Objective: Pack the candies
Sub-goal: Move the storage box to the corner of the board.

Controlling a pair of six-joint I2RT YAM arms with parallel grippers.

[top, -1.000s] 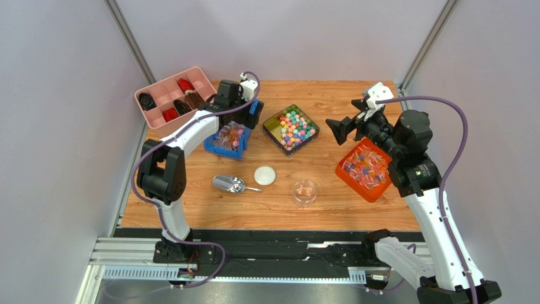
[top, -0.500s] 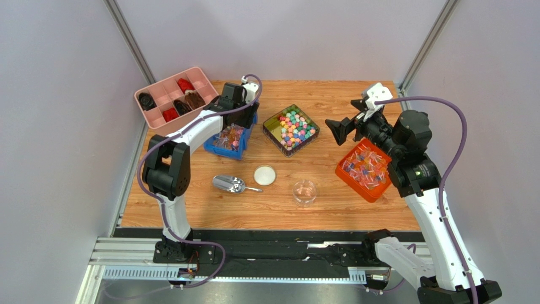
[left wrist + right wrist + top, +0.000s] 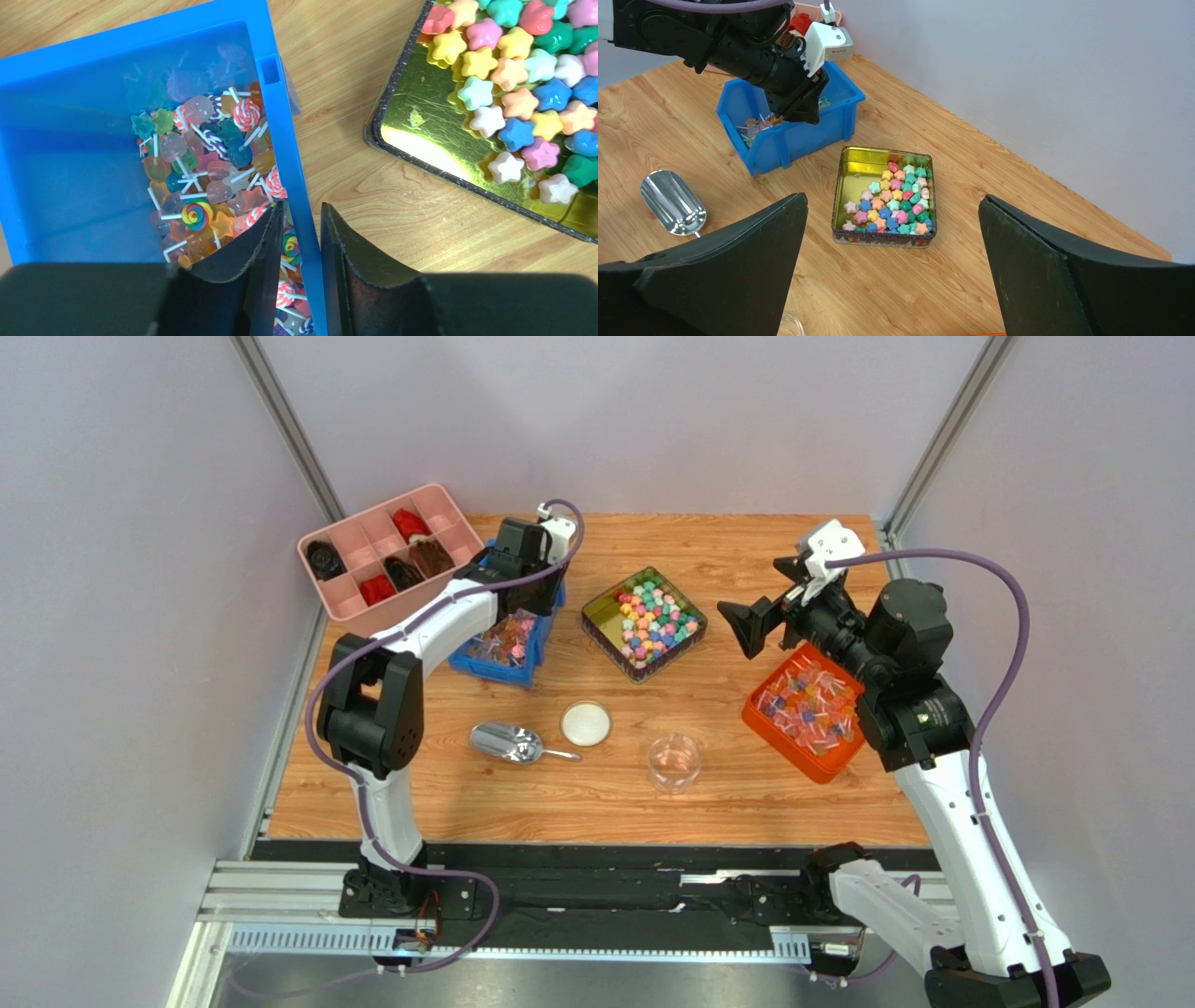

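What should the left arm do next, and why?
Probably close the left gripper firmly on the side wall of the blue bin: its jaws straddle that wall with little gap, but a firm pinch isn't evident. The candies in the gold tin sit untouched alongside.

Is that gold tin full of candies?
Partly full: candies cover most of the tin, but one end shows bare gold floor.
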